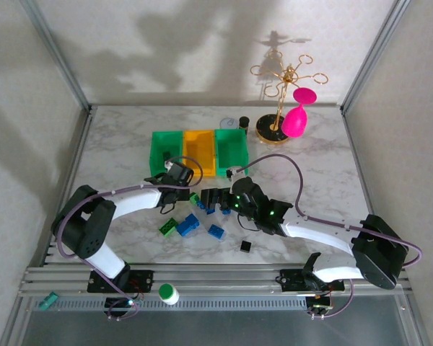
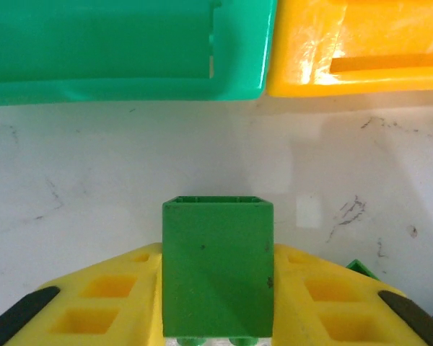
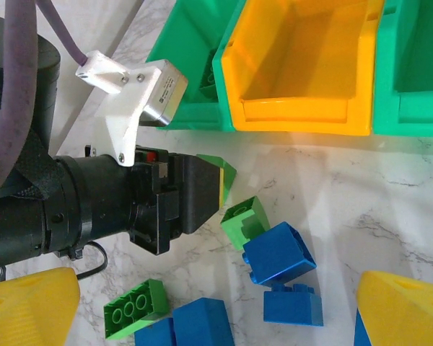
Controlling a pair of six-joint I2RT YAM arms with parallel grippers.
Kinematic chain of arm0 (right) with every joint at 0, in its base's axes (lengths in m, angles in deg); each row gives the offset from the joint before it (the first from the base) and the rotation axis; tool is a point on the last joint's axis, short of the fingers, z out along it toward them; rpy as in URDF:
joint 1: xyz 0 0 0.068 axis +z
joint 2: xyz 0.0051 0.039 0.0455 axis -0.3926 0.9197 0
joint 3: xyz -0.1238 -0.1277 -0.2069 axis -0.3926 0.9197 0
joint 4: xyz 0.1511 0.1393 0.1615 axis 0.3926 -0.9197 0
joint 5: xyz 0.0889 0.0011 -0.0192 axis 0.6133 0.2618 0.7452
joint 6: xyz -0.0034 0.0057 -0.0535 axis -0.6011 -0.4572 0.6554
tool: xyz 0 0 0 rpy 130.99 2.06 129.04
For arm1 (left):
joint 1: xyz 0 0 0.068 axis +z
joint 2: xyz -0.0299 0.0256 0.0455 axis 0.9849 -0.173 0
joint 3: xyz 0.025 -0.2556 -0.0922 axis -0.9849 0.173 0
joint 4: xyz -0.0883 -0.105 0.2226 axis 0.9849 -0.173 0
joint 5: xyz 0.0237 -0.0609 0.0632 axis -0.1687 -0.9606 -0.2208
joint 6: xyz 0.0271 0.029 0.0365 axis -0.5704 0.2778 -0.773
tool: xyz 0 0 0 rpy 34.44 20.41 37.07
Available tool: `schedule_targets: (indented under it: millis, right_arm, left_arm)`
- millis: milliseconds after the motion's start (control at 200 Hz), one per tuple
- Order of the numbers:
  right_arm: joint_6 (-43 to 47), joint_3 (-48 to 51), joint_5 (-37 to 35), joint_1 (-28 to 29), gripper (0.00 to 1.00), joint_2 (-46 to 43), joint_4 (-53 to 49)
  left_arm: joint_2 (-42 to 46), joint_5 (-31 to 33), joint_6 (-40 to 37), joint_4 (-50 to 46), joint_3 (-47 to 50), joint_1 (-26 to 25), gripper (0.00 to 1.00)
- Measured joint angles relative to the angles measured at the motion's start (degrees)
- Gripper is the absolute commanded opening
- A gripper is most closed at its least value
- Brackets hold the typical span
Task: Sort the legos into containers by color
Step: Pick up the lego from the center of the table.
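green lego [image 2: 216,267] clamped, perhaps lifted, before bins [image 1: 200,151].

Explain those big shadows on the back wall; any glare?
Top external view: the gold stand throws a sharp shadow on the wall behind it, with softer, larger ones to the left. Left wrist view: bright glare whitens the yellow-orange bin; the held green brick looks evenly lit.
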Motion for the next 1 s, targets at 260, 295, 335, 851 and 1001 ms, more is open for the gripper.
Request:
schedule_targets:
  millis: [260,295,335,851,1001]
  right_arm:
    - [0.26,-0.02,-0.02,0.0,0.99,0.0,-0.37]
    - [0.39,-0.02,-0.02,0.0,0.99,0.0,-0.44]
    - [0.44,-0.04,-0.02,0.0,0.99,0.0,-0.52]
    - [0.83,-2.89,0.87,0.04,0.99,1.62,0.57]
    - [0.92,-4.39,1.99,0.07,0.99,4.79,3.08]
  left_arm:
    - [1.49,-0.02,0.48,-0.85,0.04,-0.02,0.31]
    - [2.34,0.0,0.72,-1.22,0.09,-0.07,0.31]
    - [3.61,0.02,1.14,-1.68,0.17,-0.17,0.31]
    - [23.93,-0.07,4.98,-7.3,2.25,-0.17,0.29]
    - [20.55,1.4,4.68,-8.55,-4.55,3.54,0.28]
